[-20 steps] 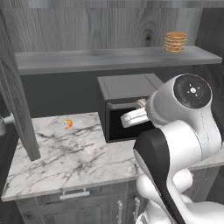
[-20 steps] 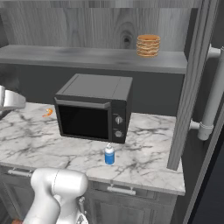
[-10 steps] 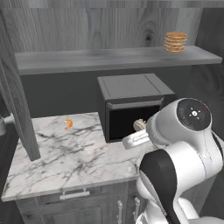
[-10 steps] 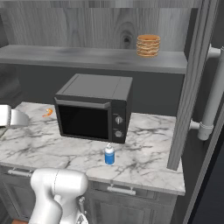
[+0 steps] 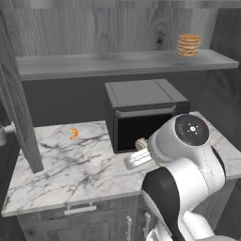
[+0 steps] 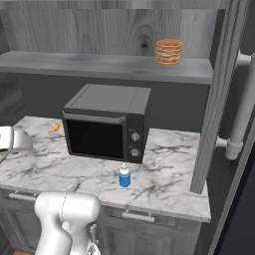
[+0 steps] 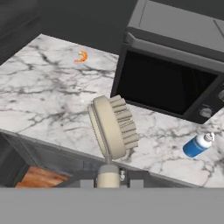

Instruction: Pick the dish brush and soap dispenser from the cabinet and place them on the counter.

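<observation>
Dish brush being carried over the surface

Hand is clamping its handle, bristled head hanging out in front of the microwave, ready for setting down; soap dispenser is already standing by the microwave's front corner.

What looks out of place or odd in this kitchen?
A small orange curled item lies loose on the white marble counter, left of the black microwave. A stack of tan round discs sits bare on the grey shelf. Nothing looks spilled or broken.

Counter veined marble; dish brush pale wood, bristly.
</observation>
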